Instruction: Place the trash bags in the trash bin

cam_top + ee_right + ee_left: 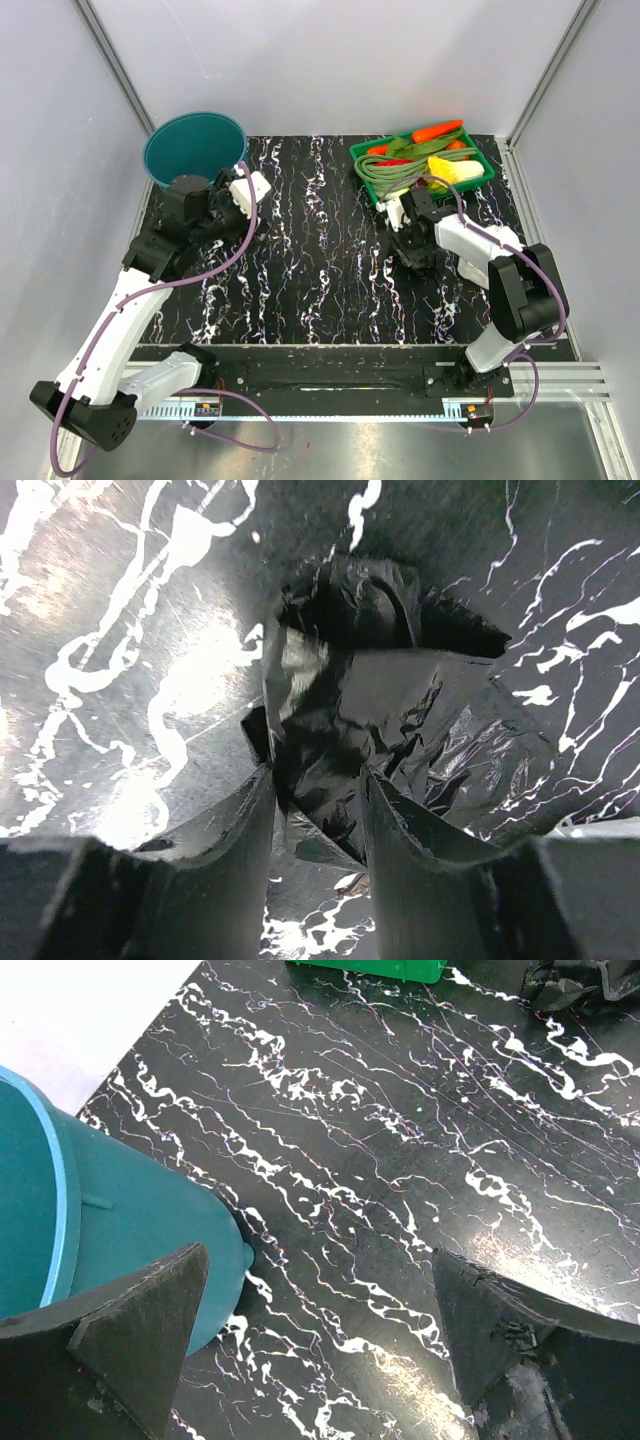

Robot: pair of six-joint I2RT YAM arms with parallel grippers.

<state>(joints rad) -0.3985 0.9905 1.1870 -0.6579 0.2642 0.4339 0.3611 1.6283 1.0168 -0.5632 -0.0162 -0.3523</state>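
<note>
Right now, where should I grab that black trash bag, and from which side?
Pinch the raised crumpled ridge of the trash bag from straight above: it lies bunched on the table, and that fold stands up thin and narrow.

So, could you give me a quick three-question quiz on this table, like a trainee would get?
1. True or false: the trash bag is already inside the teal trash bin.
2. The left gripper stands open beside the bin. What does the right gripper have between its fingers? A) a carrot, B) the trash bag, C) nothing.
3. What colour is the tray holding the vegetables?

Key: 1 false, as it lies on the table; 2 B; 3 green.
</note>
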